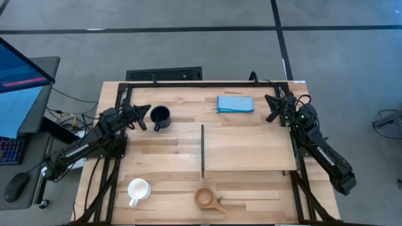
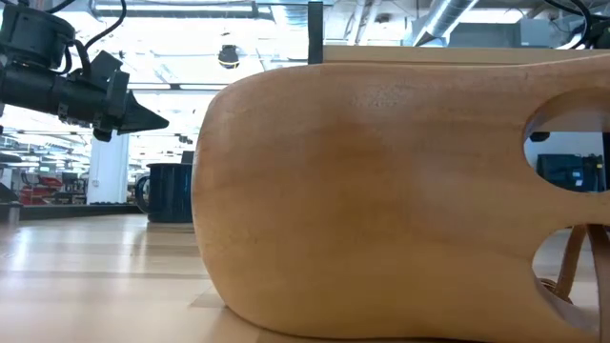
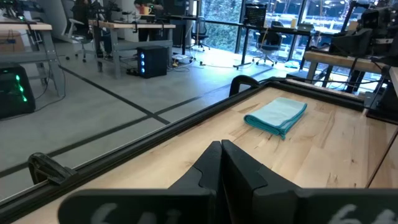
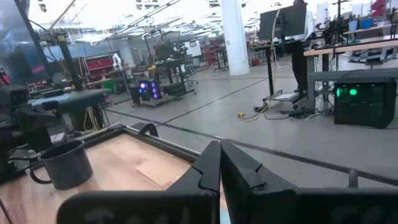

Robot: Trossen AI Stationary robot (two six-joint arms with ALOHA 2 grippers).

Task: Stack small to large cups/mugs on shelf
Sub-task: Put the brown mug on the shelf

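Note:
A glossy black mug stands at the far left of the table. A white mug stands upright near the front left. The tan wooden cup stands at the front centre and fills the low view. The shelf lies flat in the middle right, with its black strip along its left edge. My left gripper hovers shut just left of the black mug and above it, with nothing between its fingers. My right gripper hovers shut at the far right, also holding nothing.
A folded blue cloth lies at the far centre right, between the two grippers. A black frame runs along the table's far edge, and a floor grille lies just beyond it. A monitor stands off the table's left.

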